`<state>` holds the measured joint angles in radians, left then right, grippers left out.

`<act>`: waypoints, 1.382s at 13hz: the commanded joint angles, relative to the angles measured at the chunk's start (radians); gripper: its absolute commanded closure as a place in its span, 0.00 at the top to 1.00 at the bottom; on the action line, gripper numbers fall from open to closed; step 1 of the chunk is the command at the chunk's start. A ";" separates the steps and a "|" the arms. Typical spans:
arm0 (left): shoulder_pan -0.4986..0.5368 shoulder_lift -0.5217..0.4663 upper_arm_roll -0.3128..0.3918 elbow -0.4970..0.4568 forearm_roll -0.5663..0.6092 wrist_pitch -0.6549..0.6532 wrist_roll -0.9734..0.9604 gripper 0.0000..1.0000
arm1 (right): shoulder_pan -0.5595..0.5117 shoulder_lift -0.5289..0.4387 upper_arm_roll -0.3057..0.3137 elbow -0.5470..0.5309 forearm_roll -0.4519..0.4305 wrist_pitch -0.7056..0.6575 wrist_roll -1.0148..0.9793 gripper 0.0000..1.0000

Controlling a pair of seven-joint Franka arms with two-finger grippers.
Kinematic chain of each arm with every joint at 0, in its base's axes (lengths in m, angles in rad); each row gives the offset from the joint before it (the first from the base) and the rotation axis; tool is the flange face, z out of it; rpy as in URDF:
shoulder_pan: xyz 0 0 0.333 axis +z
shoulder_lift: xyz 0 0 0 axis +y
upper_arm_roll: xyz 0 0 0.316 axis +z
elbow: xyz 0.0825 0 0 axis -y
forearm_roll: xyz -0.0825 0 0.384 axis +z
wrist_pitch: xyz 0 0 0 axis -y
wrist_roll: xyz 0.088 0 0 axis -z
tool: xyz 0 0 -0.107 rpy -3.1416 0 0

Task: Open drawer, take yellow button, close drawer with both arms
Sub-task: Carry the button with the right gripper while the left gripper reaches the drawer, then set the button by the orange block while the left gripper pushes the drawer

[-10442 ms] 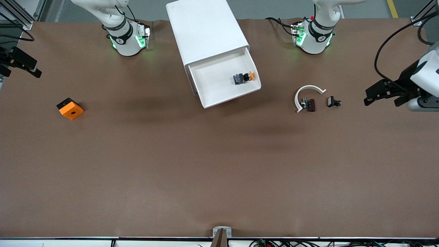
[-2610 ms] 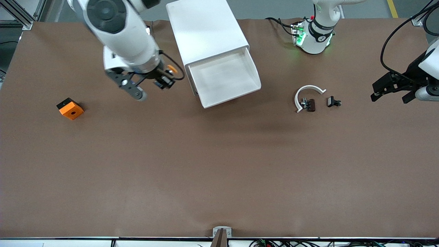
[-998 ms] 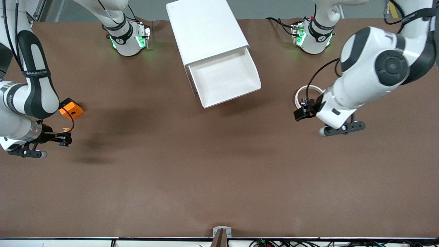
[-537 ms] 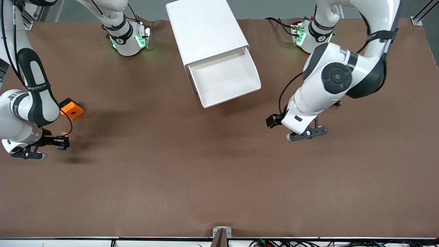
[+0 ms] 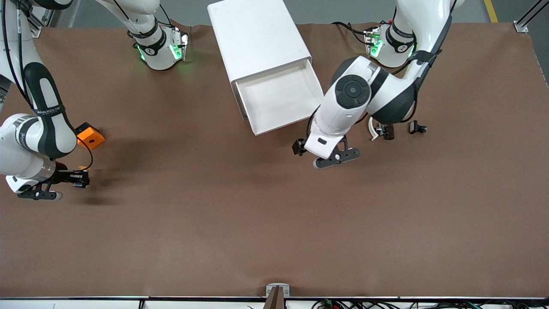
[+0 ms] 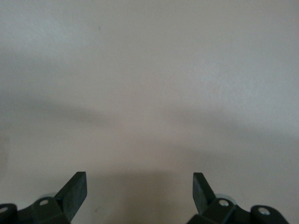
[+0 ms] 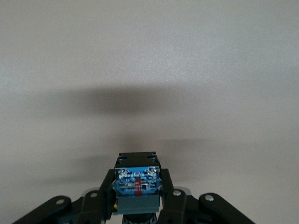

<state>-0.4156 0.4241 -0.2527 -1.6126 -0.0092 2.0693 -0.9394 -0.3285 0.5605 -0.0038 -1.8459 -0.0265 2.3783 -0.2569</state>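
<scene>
Orange cube (image 5: pixel 90 137); black parts (image 5: pixel 417 127) with white band (image 5: pixel 371 130).

drawer (image 5: pixel 281 102) open, button (image 7: pixel 137 185) in right gripper (image 7: pixel 137 205)

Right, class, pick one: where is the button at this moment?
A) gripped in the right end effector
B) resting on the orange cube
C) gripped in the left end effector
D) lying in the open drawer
A: the right wrist view shows the button clamped in the right end effector, while the open drawer holds nothing.
</scene>
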 commanded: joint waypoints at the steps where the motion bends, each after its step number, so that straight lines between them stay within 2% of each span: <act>1: -0.046 0.022 0.001 0.005 0.035 0.006 -0.044 1.00 | -0.032 0.032 0.013 0.011 -0.023 0.028 -0.041 0.00; 9: -0.123 0.032 -0.002 0.003 0.029 0.006 -0.147 1.00 | -0.067 0.085 0.013 0.016 -0.021 0.093 -0.070 0.00; 10: -0.127 0.032 -0.002 0.002 0.028 0.006 -0.157 1.00 | -0.064 0.082 0.013 0.017 -0.021 0.082 -0.061 0.45; 11: -0.130 0.032 -0.002 0.003 0.028 0.006 -0.171 1.00 | -0.067 0.084 0.013 0.017 -0.018 0.081 -0.058 0.99; 14: -0.156 0.041 -0.002 0.003 0.028 0.006 -0.214 1.00 | -0.064 0.081 0.015 0.033 -0.016 0.067 -0.058 1.00; 18: -0.182 0.042 -0.002 0.002 0.028 -0.009 -0.243 1.00 | -0.041 0.073 0.021 0.147 -0.009 -0.161 -0.007 1.00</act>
<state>-0.5776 0.4639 -0.2538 -1.6132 -0.0027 2.0703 -1.1451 -0.3725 0.6346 0.0061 -1.7694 -0.0262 2.3161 -0.3083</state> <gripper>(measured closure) 0.000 0.000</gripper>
